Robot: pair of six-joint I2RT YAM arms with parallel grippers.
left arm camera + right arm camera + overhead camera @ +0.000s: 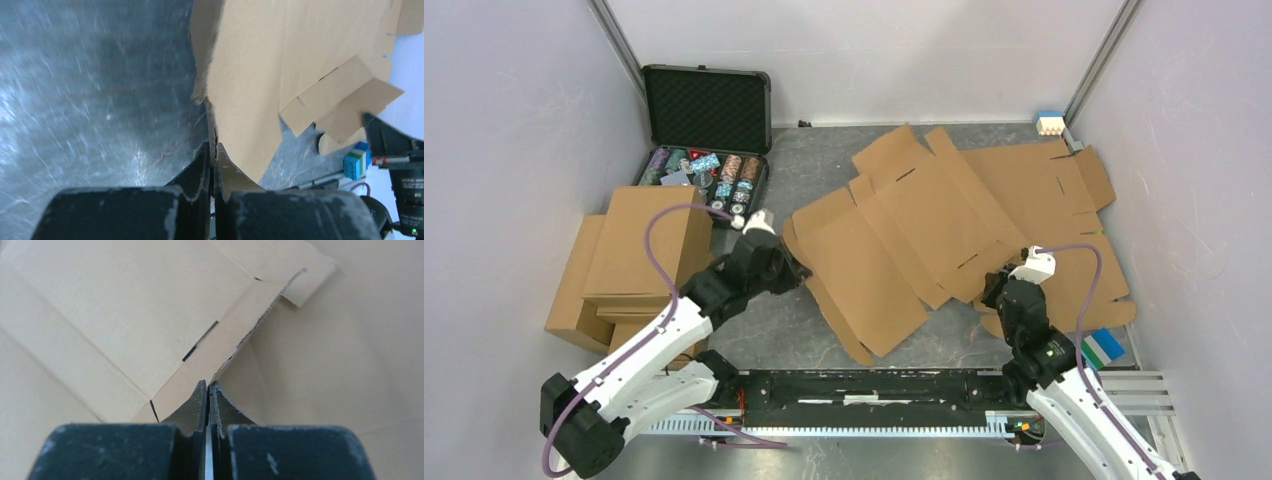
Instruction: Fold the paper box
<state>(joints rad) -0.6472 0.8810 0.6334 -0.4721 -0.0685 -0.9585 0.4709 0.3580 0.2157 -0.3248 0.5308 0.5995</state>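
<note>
The paper box (894, 235) is a flat brown cardboard blank lying on top of other blanks in the middle of the table. My left gripper (794, 268) is shut on its left edge; the left wrist view shows the jaws (215, 150) pinching the cardboard edge (260, 75), which is raised off the table. My right gripper (996, 290) is shut on the blank's right edge; the right wrist view shows the jaws (208, 386) closed on a flap edge of the blank (125, 305) with slits nearby.
More flat cardboard blanks (1044, 180) lie under and behind it to the right. A stack of folded boxes (634, 250) stands at the left. An open black case of poker chips (706, 170) sits at the back left. Coloured blocks (1104, 346) (1050, 123) lie at the right.
</note>
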